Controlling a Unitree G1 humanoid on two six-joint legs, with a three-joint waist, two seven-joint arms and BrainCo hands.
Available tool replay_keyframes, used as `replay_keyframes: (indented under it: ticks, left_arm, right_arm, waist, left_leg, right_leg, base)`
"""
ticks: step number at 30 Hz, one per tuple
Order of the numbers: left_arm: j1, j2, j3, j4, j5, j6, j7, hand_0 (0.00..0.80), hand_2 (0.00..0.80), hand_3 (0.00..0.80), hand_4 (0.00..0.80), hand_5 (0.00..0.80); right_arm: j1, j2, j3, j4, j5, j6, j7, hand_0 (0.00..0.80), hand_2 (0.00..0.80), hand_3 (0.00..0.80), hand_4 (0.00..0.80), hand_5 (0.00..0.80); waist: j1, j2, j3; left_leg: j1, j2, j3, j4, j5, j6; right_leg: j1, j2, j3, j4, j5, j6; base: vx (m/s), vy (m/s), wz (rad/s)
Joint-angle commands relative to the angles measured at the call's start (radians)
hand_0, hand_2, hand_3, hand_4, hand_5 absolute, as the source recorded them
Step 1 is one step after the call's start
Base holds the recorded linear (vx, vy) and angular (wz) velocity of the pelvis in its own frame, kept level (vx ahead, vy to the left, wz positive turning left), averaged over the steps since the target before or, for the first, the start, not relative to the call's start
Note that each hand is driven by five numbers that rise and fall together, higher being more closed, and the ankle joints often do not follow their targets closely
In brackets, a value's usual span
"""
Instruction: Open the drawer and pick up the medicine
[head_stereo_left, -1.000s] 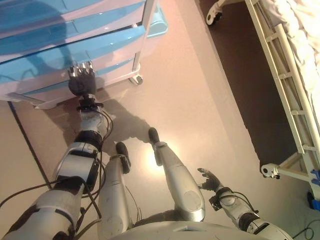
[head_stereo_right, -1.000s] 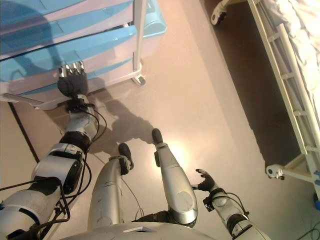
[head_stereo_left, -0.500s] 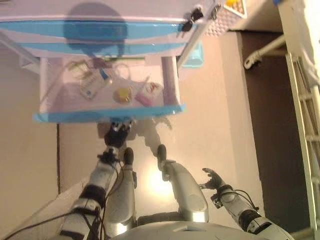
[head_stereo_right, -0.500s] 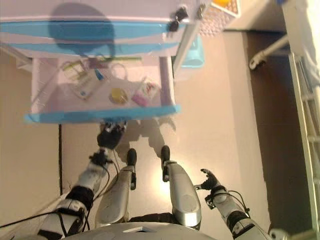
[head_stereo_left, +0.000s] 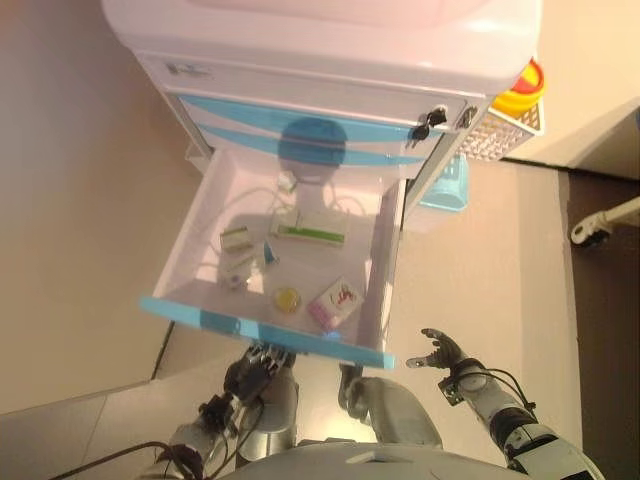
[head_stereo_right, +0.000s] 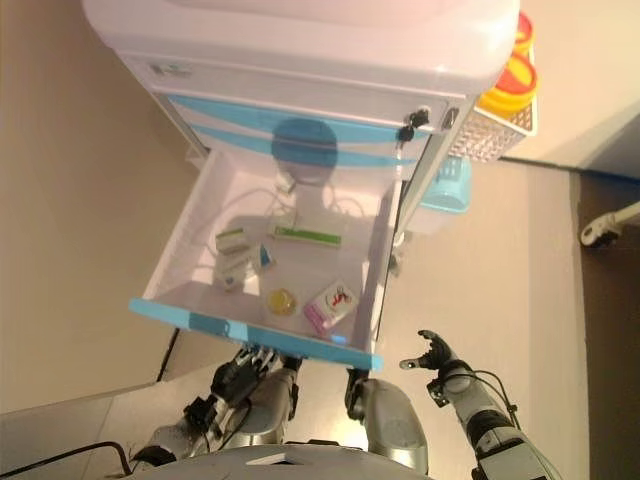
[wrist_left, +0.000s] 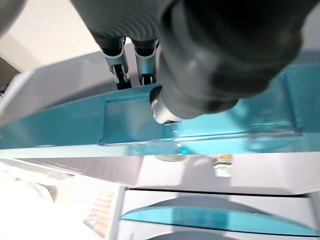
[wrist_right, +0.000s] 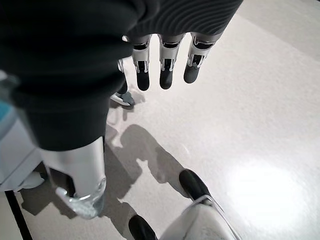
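One drawer (head_stereo_left: 205, 255) of the white-and-blue cart (head_stereo_left: 330, 60) stands pulled out toward us, its blue front panel (head_stereo_left: 262, 330) nearest the robot. We see several small items on its pale floor: from left to right, a small green-and-white box (head_stereo_left: 236, 238), a blue-capped tube or vial (head_stereo_left: 270, 254) beside it, a long green-striped box (head_stereo_left: 309, 232) toward the back, a round yellow tin (head_stereo_left: 288, 298) near the front, and a pink-and-white medicine box (head_stereo_left: 335, 303) at the front right corner. There is print on the boxes, but it is too small for us to read. A small label (head_stereo_left: 186, 70) on the cart's upper face is likewise illegible.

We find the left hand (head_stereo_left: 256, 366) just under the drawer's blue front — in the left wrist view its fingers (wrist_left: 116, 62) reach up under the panel's bottom edge and their tips are hidden, so we cannot tell its grasp. The medicine lies in the drawer; neither hand holds it.

Further right, a key (head_stereo_left: 428, 122) sits in the cart's lock, and a white mesh basket (head_stereo_left: 500, 135) with yellow containers (head_stereo_left: 520, 92) hangs on the cart's side. The right hand (head_stereo_left: 438, 350) hangs low over the floor (head_stereo_left: 500, 260), well apart from the drawer, fingers (wrist_right: 164, 65) loosely spread and empty.
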Motion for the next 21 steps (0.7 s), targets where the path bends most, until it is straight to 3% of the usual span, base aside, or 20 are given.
replay_keyframes:
  ticks: [1, 4, 6, 7, 8, 11, 15, 18, 21]
  left_arm:
    - [0.187, 0.057, 0.009, -0.057, 0.034, 0.104, -0.176, 0.800, 0.800, 0.800, 0.800, 0.800]
    - [0.189, 0.065, 0.008, -0.018, 0.085, 0.081, -0.169, 0.800, 0.800, 0.800, 0.800, 0.800]
    - [0.185, 0.069, 0.000, 0.003, 0.113, 0.023, -0.136, 0.800, 0.800, 0.800, 0.800, 0.800]
    - [0.181, 0.074, -0.007, 0.017, 0.128, -0.024, -0.095, 0.505, 0.505, 0.505, 0.505, 0.505]
    - [0.176, 0.079, -0.013, 0.034, 0.159, -0.086, -0.030, 0.000, 0.000, 0.000, 0.000, 0.000]
    - [0.133, 0.096, -0.032, 0.109, 0.312, -0.275, 0.246, 0.000, 0.000, 0.000, 0.000, 0.000]
    - [0.097, 0.122, -0.068, 0.156, 0.601, -0.428, 0.523, 0.000, 0.000, 0.000, 0.000, 0.000]
    - [0.091, 0.140, -0.140, 0.158, 0.814, -0.477, 0.642, 0.000, 0.000, 0.000, 0.000, 0.000]
    - [0.097, 0.142, -0.196, 0.147, 0.836, -0.455, 0.684, 0.000, 0.000, 0.000, 0.000, 0.000]
  right_arm:
    - [0.055, -0.030, -0.015, 0.035, -0.011, -0.002, 0.005, 0.000, 0.000, 0.000, 0.000, 0.000]
    - [0.056, -0.025, -0.029, 0.070, -0.027, 0.008, -0.014, 0.000, 0.000, 0.000, 0.000, 0.000]
    - [0.058, -0.024, -0.040, 0.094, -0.048, 0.023, -0.046, 0.000, 0.000, 0.000, 0.000, 0.000]
    - [0.060, -0.024, -0.046, 0.105, -0.060, 0.037, -0.072, 0.000, 0.000, 0.000, 0.000, 0.000]
    - [0.060, -0.024, -0.053, 0.114, -0.070, 0.048, -0.103, 0.000, 0.000, 0.000, 0.000, 0.000]
    - [0.059, -0.026, -0.072, 0.145, -0.100, 0.059, -0.226, 0.000, 0.000, 0.000, 0.000, 0.000]
    - [0.060, -0.052, -0.113, 0.142, -0.047, 0.001, -0.365, 0.000, 0.000, 0.000, 0.000, 0.000]
    - [0.044, -0.098, -0.167, 0.095, 0.028, -0.055, -0.429, 0.000, 0.000, 0.000, 0.000, 0.000]
    - [0.020, -0.161, -0.211, -0.011, 0.025, -0.071, -0.479, 0.000, 0.000, 0.000, 0.000, 0.000]
  waist:
    - [0.058, -0.027, -0.096]
    - [0.058, -0.022, -0.114]
    - [0.056, -0.019, -0.126]
    - [0.054, -0.018, -0.132]
    - [0.052, -0.019, -0.137]
    - [0.040, -0.027, -0.160]
    - [0.024, -0.040, -0.182]
    - [0.007, -0.045, -0.193]
    - [-0.010, -0.047, -0.196]
  left_leg:
    - [0.007, -0.081, 0.027, 0.015, -0.056, 0.068]
    - [0.026, -0.086, 0.021, -0.003, -0.053, 0.069]
    - [0.038, -0.089, 0.021, -0.016, -0.052, 0.070]
    - [0.044, -0.091, 0.021, -0.021, -0.052, 0.071]
    - [0.048, -0.092, 0.022, -0.024, -0.052, 0.073]
    - [0.064, -0.100, 0.023, -0.034, -0.057, 0.081]
    - [0.081, -0.108, 0.034, -0.033, -0.070, 0.093]
    - [0.095, -0.109, 0.050, -0.039, -0.079, 0.102]
    - [0.107, -0.109, 0.073, -0.043, -0.091, 0.112]
  right_leg:
    - [0.070, -0.047, 0.039, -0.063, 0.044, 0.062]
    - [0.087, -0.050, 0.036, -0.079, 0.048, 0.066]
    - [0.094, -0.051, 0.036, -0.090, 0.053, 0.070]
    - [0.098, -0.052, 0.036, -0.095, 0.055, 0.072]
    - [0.101, -0.052, 0.038, -0.099, 0.058, 0.074]
    - [0.113, -0.053, 0.048, -0.120, 0.069, 0.082]
    - [0.126, -0.050, 0.076, -0.148, 0.088, 0.091]
    - [0.130, -0.046, 0.106, -0.163, 0.104, 0.099]
    - [0.128, -0.044, 0.138, -0.170, 0.113, 0.106]
  base:
    - [0.042, 0.022, 0.25]
    - [0.020, 0.032, 0.08]
    - [0.012, 0.036, 0.06]
    - [0.013, 0.028, 0.06]
    - [0.027, 0.023, 0.05]
    - [0.044, 0.013, 0.02]
    - [0.045, 0.007, -0.03]
    - [0.027, 0.022, -0.17]
    - [0.003, 0.049, -0.18]
